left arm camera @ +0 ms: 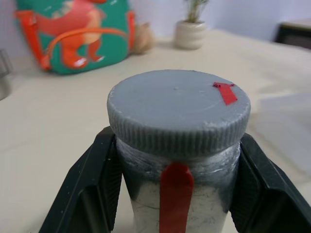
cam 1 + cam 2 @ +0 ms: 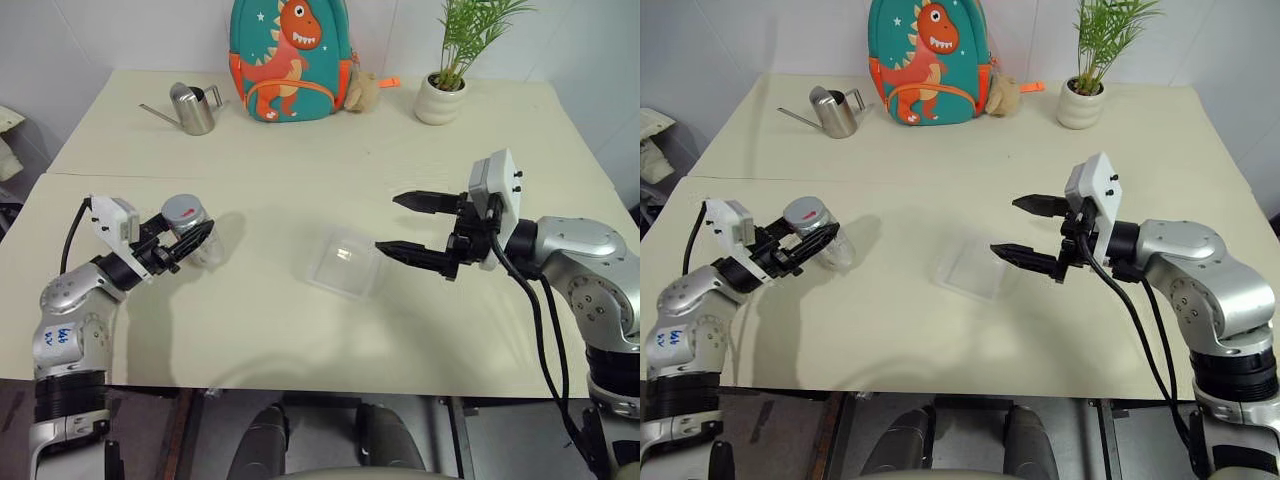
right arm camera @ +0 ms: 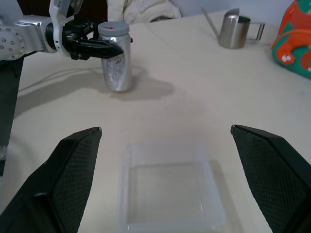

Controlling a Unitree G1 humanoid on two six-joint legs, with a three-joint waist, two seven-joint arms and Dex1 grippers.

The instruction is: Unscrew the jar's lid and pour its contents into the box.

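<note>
My left gripper [image 2: 197, 238] is shut on the jar [image 2: 208, 250], which stands upright at the table's left side. Its grey lid [image 1: 177, 109] with a red mark is screwed on. In the left wrist view the black fingers [image 1: 90, 189] clamp the jar's body just below the lid. I cannot tell whether the jar's base touches the table, and I cannot make out the contents through its wall. The clear box [image 2: 345, 262] lies flat at the table's middle. My right gripper [image 2: 388, 223] hovers open just to the right of the box, pointing left, with nothing between its fingers.
At the back of the table stand a steel watering can [image 2: 192, 108], a green dinosaur backpack [image 2: 290, 60] and a potted plant in a white pot [image 2: 440, 98]. A seam [image 2: 300, 180] runs across between the two tabletops.
</note>
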